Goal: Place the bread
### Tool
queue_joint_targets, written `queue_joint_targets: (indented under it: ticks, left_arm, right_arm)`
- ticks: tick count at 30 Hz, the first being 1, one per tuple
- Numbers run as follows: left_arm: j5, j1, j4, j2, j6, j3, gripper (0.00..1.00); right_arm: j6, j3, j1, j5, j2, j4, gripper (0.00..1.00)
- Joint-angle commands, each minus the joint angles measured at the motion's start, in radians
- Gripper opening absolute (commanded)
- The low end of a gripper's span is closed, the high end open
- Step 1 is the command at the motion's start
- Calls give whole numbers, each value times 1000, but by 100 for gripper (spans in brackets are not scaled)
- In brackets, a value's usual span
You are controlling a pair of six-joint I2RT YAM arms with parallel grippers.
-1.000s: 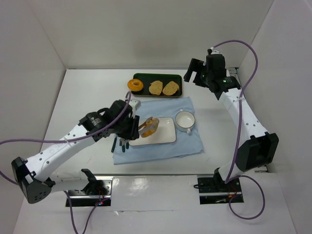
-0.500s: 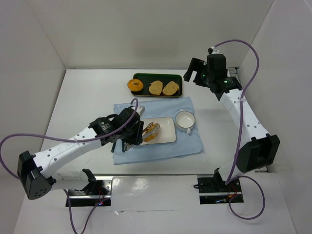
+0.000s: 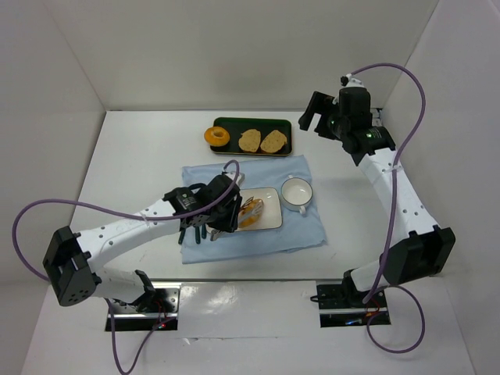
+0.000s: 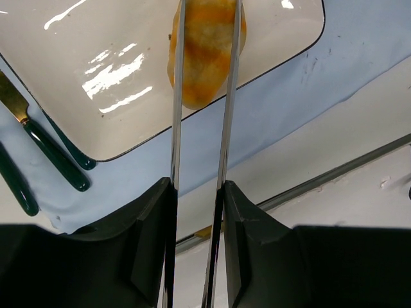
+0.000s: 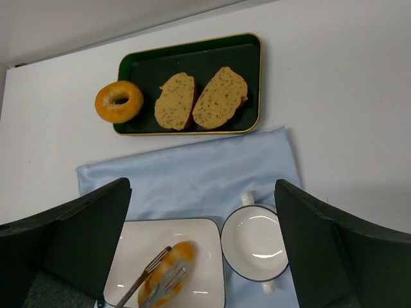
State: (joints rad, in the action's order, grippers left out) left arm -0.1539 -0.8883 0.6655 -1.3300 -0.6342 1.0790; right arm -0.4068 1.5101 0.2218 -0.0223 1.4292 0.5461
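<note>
the step in hand is the set-down. the left gripper is clenched on a pair of tongs, their two thin metal arms pinching the roll from either side. the bread sits over the near half of the white plate, which lies on the blue cloth just beside the cup. in the left wrist view the roll looks to be resting on the plate, or a hair above it; the angle is too steep to tell contact for sure.

next, by my reading, the roll has to be settled flat on the plate, the tongs let apart without dragging it, and the arm drawn back clear of the plate rim and the cutlery beside it.

against a second ago, the left arm has reached further over the table and lower, and the bread has gone from above the plate's middle, held up and tilted, to a little further right and lower. the right gripper hangs released and empty, high by the tray, much as it was.
</note>
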Motion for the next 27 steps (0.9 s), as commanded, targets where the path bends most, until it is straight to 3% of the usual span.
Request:
queue_joint_targets:
  ticks: [1, 11, 27]
  left_arm:
    - [-41, -5, -4, -3, -2, -1, 43]
    - [-69, -5, 108, 15, -39, 47, 68]
    - [-70, 23, 129, 110, -55, 164, 67]
  right_arm:
    - [2, 2, -15, -14, -38, -2, 100]
    - [-9, 2, -15, -4, -10, -11, 100]
    - [-36, -33, -15, 38, -10, -48, 100]
